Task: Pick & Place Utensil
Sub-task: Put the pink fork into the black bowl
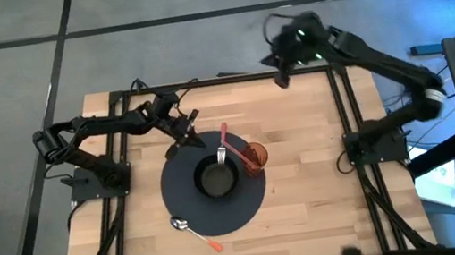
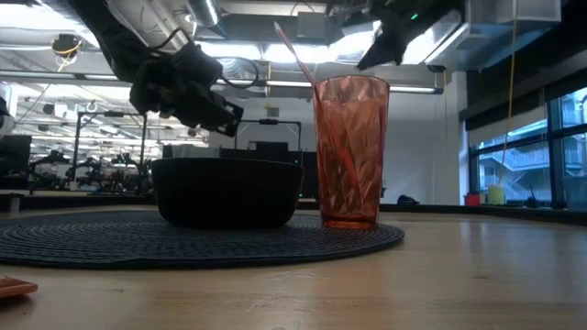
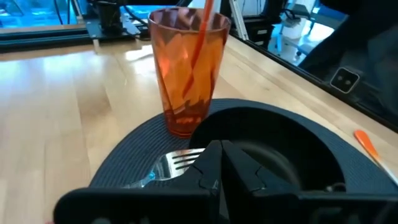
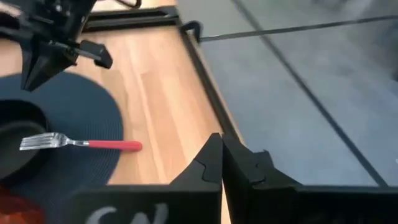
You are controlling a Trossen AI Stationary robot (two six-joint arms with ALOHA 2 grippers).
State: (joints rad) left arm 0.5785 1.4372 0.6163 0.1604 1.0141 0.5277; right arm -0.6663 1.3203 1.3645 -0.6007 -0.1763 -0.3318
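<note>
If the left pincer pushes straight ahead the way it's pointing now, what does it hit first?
Most likely the fork tines, lying just past the shut left pincer on the mat. Right beside that is the black bowl rim; the orange cup stands farther on. Depth is hard to judge.

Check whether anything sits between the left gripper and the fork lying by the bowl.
Nothing visible does. The left gripper, shut and empty, hovers over the mat's far edge, with the fork just beyond it, prongs resting on the bowl's rim. The cup stands on the fork's other side, out of the path.
</note>
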